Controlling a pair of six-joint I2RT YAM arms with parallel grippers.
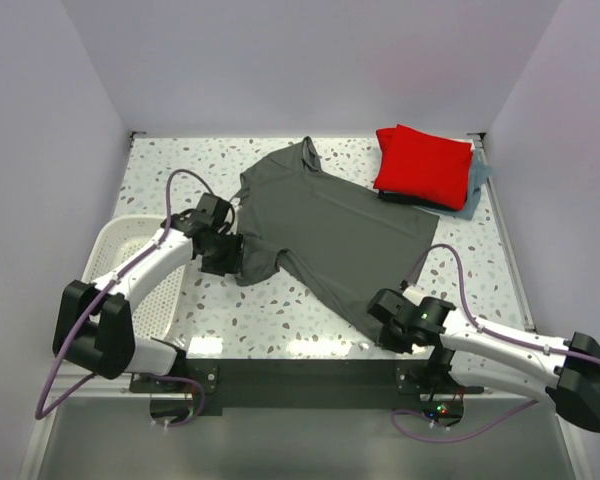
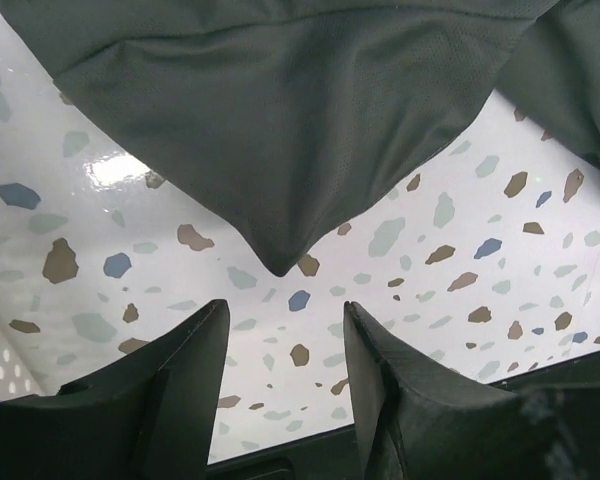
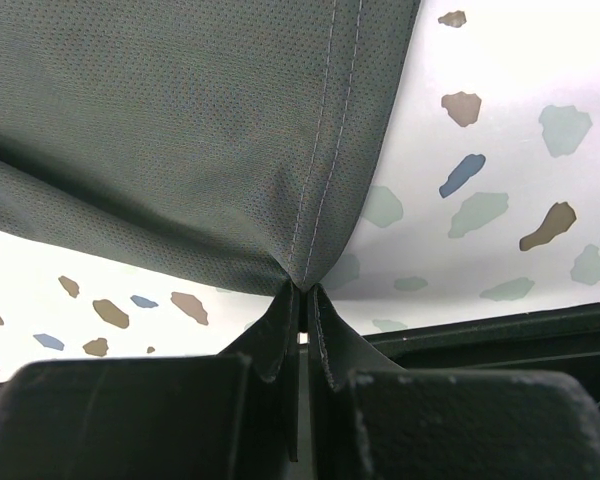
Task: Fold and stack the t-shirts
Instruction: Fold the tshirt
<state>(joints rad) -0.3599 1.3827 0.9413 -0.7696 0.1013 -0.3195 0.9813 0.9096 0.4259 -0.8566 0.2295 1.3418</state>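
Glossy white terrazzo table (image 1: 280, 315), flecked with brown, blue and grey chips, boxed in by plain pale walls. At far left, white perforated plastic basket (image 1: 162, 303), rounded at the corners, set at the table's edge. Just right of it, left gripper (image 1: 230, 250) low over the tabletop, jaws parted and holding nothing; blunt, matte black fingers (image 2: 185, 385) with bare table between them. Just beyond their tips, one pointed sleeve corner of grey shirt (image 1: 340, 225), lying loose and touching neither finger. Spread mostly flat across mid-table; long axis on a diagonal, collar toward the far left, hem toward the near right. Dark, matte, soft knit, a fine mesh weave up close, with a double row of pale stitching along the hem. At near right, right gripper (image 1: 385, 312) clenched on the hem corner, cloth pinched between the closed fingers and gathered to a point there. In the far right corner, red shirt (image 1: 425, 165), folded into a plump, bright square pad, stacked on folded blue-grey shirt (image 1: 478, 185), of which only the right-hand edge shows. Stack just beside the grey shirt's far edge; touching or not cannot be told.
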